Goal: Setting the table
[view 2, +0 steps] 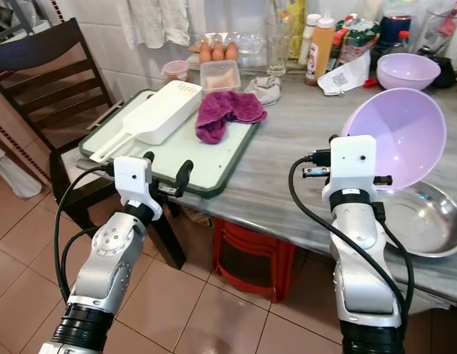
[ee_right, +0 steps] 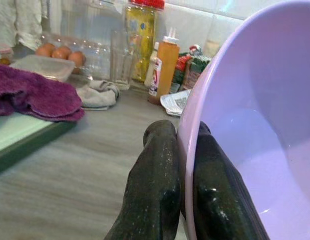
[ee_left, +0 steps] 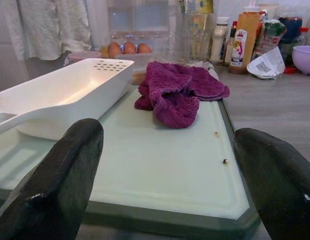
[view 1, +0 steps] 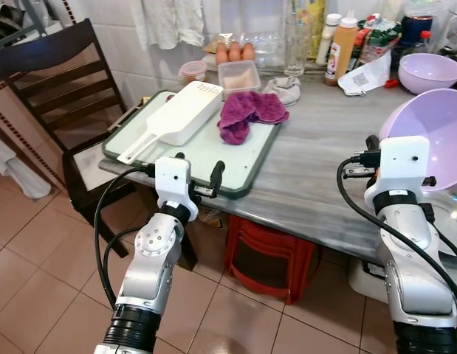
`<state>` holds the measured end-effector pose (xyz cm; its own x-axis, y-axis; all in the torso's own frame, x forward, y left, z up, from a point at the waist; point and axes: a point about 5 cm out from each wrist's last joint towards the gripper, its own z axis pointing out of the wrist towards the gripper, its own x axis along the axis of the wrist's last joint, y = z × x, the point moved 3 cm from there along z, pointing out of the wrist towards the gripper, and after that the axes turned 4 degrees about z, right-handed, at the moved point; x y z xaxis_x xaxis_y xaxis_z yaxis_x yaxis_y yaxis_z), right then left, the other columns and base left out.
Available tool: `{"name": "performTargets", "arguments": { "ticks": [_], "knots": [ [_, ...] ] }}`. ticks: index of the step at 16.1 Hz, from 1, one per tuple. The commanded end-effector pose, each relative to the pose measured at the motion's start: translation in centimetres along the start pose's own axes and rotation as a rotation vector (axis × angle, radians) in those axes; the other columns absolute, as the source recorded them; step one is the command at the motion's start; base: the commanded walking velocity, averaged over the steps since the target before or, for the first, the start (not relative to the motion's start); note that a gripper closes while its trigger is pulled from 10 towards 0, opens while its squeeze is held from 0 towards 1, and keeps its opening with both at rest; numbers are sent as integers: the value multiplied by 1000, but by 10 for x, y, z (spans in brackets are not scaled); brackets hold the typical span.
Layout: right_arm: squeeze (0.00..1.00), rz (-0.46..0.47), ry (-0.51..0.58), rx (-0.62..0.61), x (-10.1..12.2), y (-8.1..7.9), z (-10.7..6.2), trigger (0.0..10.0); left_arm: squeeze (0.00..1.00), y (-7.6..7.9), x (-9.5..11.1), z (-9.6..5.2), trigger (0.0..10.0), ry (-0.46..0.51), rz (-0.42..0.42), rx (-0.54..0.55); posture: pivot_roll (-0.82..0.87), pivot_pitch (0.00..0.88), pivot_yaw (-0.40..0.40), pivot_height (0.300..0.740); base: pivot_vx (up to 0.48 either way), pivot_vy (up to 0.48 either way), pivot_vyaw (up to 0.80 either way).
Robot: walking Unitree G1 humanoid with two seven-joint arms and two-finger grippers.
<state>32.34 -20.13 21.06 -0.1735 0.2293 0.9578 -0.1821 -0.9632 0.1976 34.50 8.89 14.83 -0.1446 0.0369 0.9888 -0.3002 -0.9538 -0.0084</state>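
The right hand [ee_right: 180, 200] sits at the right of the frame in the eye views, above the near edge of the grey tabletop [view 1: 317, 158]; its two black fingers [ee_right: 152, 190] are closed on the rim of a lilac bowl [view 2: 396, 136], one finger outside the wall and one inside. The bowl is held tilted on its side, with the opening facing the camera. Just below it, at the right edge of the frame, a shallow metal dish [view 2: 427, 221] rests on the tabletop. The left hand [view 1: 198, 181] is at centre left, level with the near edge of a pale green tray [view 1: 213, 151]; its fingers [ee_left: 59, 185] are spread wide and hold nothing. The tray lies at the left end of the tabletop and carries a white perforated scoop-shaped container [view 1: 176, 118] with its handle pointing to the lower left, and beside it, towards the centre, a crumpled purple cloth [view 1: 246, 114]. Behind the tray, at upper centre, stand a clear lidded box [view 1: 239, 75], three brown eggs [view 1: 234, 51] and a small round tub [view 1: 193, 71]; a grey cloth [view 1: 287, 90] lies just right of the box. A second lilac bowl [view 1: 429, 71] stands upright at the upper right, near an orange sauce bottle [view 1: 342, 50] and a drinking glass [view 1: 296, 48]. A dark wooden chair [view 1: 58, 81] occupies the upper left, and a red stool [view 1: 269, 254] stands under the tabletop on the tiled floor [view 1: 36, 251].
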Motion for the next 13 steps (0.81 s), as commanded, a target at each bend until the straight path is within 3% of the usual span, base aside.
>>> {"name": "performTargets", "arguments": {
  "ticks": [1, 13],
  "knots": [
    [0, 4, 45, -7, 11, 0, -1, 10000, 0, 0, 3, 0, 10000, 7, 2, -12, -285, 77, 100, 740, 0, 0, 0],
    [0, 13, 54, -1, 12, -5, 1, 10000, 0, 0, 1, -2, 10000, -4, 5, -42, -278, 75, 104, 740, 0, -311, 0]
  ]
}}
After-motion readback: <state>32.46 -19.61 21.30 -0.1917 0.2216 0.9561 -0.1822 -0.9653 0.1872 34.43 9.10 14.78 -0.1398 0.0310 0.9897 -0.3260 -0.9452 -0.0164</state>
